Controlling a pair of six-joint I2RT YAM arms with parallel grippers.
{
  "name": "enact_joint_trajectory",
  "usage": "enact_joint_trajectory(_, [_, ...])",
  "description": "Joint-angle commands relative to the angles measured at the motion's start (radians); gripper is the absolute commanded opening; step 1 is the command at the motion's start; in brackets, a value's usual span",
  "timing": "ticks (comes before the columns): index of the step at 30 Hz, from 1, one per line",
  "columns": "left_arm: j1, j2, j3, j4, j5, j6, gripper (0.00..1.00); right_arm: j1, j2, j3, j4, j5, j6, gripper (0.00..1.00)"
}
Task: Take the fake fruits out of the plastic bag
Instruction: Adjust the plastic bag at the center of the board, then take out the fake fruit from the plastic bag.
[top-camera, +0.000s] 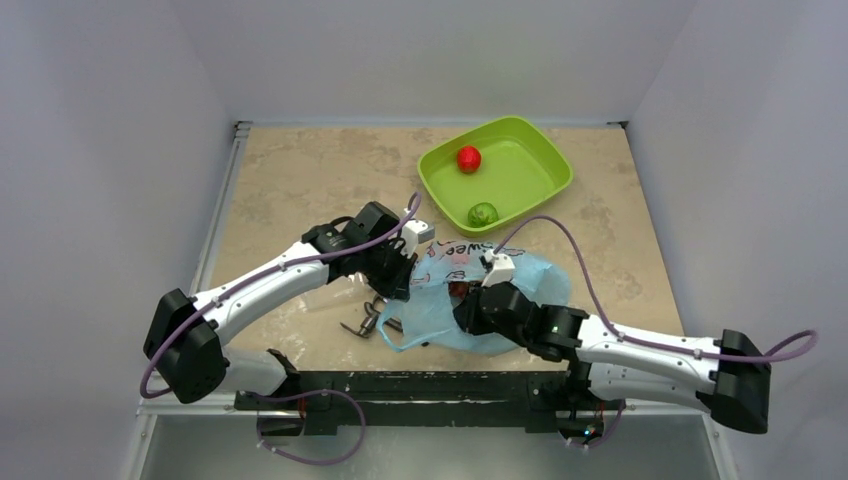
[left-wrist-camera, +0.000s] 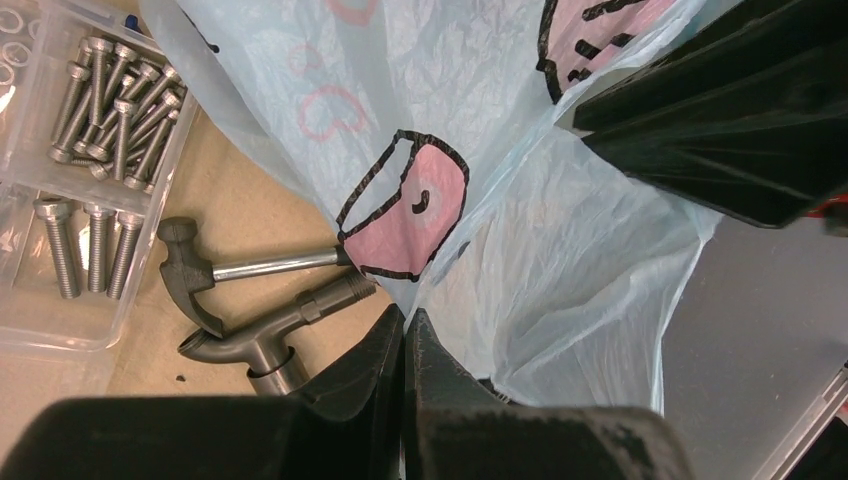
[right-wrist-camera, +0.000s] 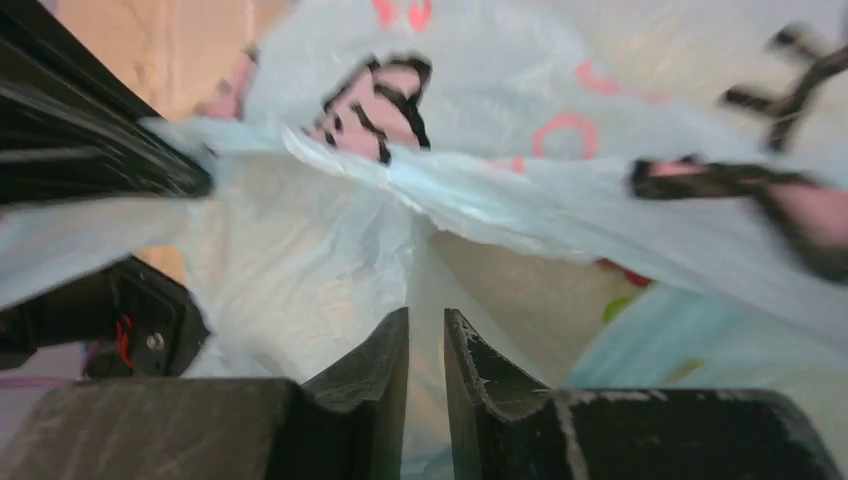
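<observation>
The plastic bag (top-camera: 535, 280), light blue with pink and black prints, lies crumpled mid-table between my arms. My left gripper (top-camera: 405, 280) is shut on a fold at the bag's left edge (left-wrist-camera: 405, 300). My right gripper (top-camera: 462, 300) sits at the bag's mouth, jaws a narrow gap apart, and a strip of bag film (right-wrist-camera: 427, 290) shows behind them. Red and green bits of fake fruits (right-wrist-camera: 618, 290) show through the film inside. A red fruit (top-camera: 468, 158) and a green fruit (top-camera: 483, 214) lie in the tray.
The lime-green tray (top-camera: 545, 150) stands at the back right. Beside the bag's left edge lie a small grey hammer (left-wrist-camera: 190, 270), another metal tool (left-wrist-camera: 280, 325) and a clear box of screws (left-wrist-camera: 90, 200). The same tools (top-camera: 365, 322) lie near the front edge.
</observation>
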Motion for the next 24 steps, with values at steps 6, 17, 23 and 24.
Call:
enact_joint_trajectory(6, [-0.002, 0.004, 0.03, 0.004, 0.026, 0.015, 0.0, 0.003, -0.073, 0.135, -0.101, 0.315, -0.161, 0.4])
enact_joint_trajectory(17, [-0.002, -0.003, 0.029, 0.005, 0.028, 0.014, 0.0, 0.003, 0.181, 0.273, -0.085, 0.488, -0.352, 0.61])
enact_joint_trajectory(23, [-0.002, -0.002, 0.029, 0.005, 0.031, 0.012, 0.0, 0.002, 0.314, 0.335, -0.096, 0.551, -0.35, 0.66])
enact_joint_trajectory(24, [-0.003, -0.003, 0.029, 0.005, 0.033, 0.012, 0.0, 0.002, 0.332, 0.341, -0.093, 0.56, -0.353, 0.65])
